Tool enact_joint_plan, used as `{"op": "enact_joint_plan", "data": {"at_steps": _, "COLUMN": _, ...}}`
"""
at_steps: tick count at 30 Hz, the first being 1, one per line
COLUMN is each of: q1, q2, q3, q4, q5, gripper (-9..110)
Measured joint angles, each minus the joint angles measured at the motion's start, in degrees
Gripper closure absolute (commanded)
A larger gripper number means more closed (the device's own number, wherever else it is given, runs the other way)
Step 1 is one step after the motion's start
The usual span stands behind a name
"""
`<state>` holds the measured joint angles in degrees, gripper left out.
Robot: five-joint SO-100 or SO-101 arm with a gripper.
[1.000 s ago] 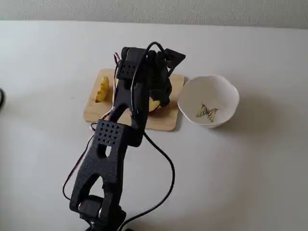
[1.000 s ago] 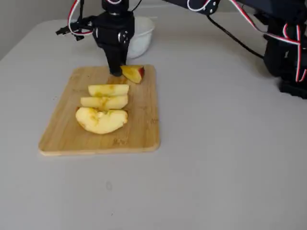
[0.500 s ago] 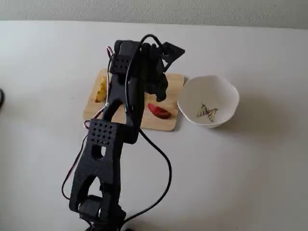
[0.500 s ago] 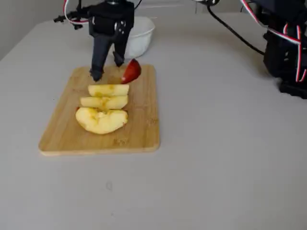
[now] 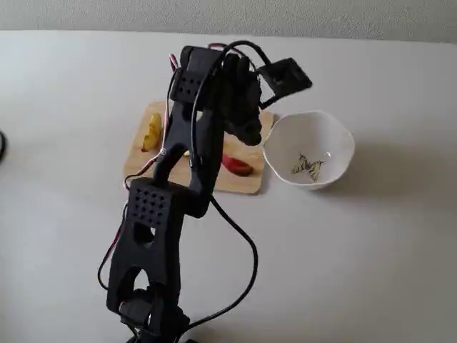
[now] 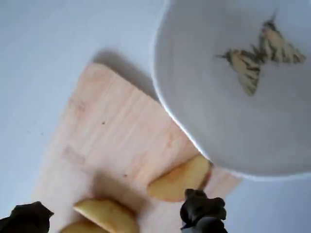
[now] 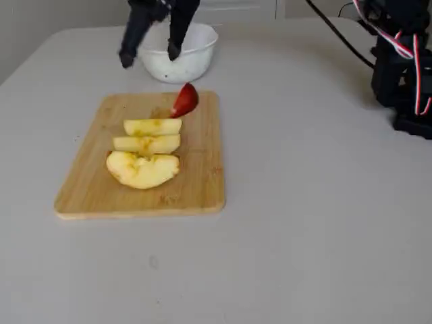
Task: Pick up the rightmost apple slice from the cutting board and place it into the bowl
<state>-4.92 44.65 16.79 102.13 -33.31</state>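
The cutting board (image 5: 243,184) lies left of the bowl (image 5: 275,139) in a fixed view. A red-skinned apple slice (image 5: 238,166) lies at the board's end nearest the bowl, also seen in the other fixed view (image 7: 184,100) and the wrist view (image 6: 177,180). Three more pale wedges (image 7: 152,126) lie side by side mid-board. My gripper (image 7: 150,55) is open and empty, hovering above the board's bowl end. In the wrist view one fingertip (image 6: 201,213) is right beside the slice. The bowl (image 6: 194,73) holds nothing; only its butterfly print shows.
The arm's base and red-white cables (image 7: 405,67) stand at the right in a fixed view. The arm's black links (image 5: 153,214) cover part of the board in the other fixed view. A dark object (image 5: 2,146) sits at the left edge. The table is plain pale grey.
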Motion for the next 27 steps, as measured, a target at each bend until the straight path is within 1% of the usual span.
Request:
{"op": "enact_joint_plan", "data": {"at_steps": 3, "q1": -1.7, "q2": 3.9, "q3": 5.0, "q4": 0.0, "q5": 17.2, "gripper": 70}}
{"op": "enact_joint_plan", "data": {"at_steps": 5, "q1": -3.3, "q2": 5.9, "q3": 8.1, "q4": 0.0, "q5": 26.5, "gripper": 70}}
{"op": "enact_joint_plan", "data": {"at_steps": 9, "q1": -8.9, "q2": 11.4, "q3": 15.9, "q4": 0.0, "q5": 41.3, "gripper": 70}}
{"op": "enact_joint_plan", "data": {"at_steps": 12, "q1": -11.0, "q2": 12.7, "q3": 20.0, "q4": 0.0, "q5": 49.1, "gripper": 71}}
{"op": "enact_joint_plan", "data": {"at_steps": 15, "q1": -10.3, "q2": 12.7, "q3": 23.3, "q4": 0.0, "q5": 53.7, "gripper": 71}}
{"op": "enact_joint_plan", "data": {"at_steps": 18, "q1": -8.1, "q2": 11.1, "q3": 25.3, "q4": 0.0, "q5": 55.6, "gripper": 71}}
{"op": "enact_joint_plan", "data": {"at_steps": 22, "q1": -5.0, "q2": 7.0, "q3": 25.1, "q4": 0.0, "q5": 55.7, "gripper": 71}}
{"op": "enact_joint_plan", "data": {"at_steps": 27, "q1": -2.1, "q2": 1.2, "q3": 23.3, "q4": 0.0, "q5": 55.5, "gripper": 77}}
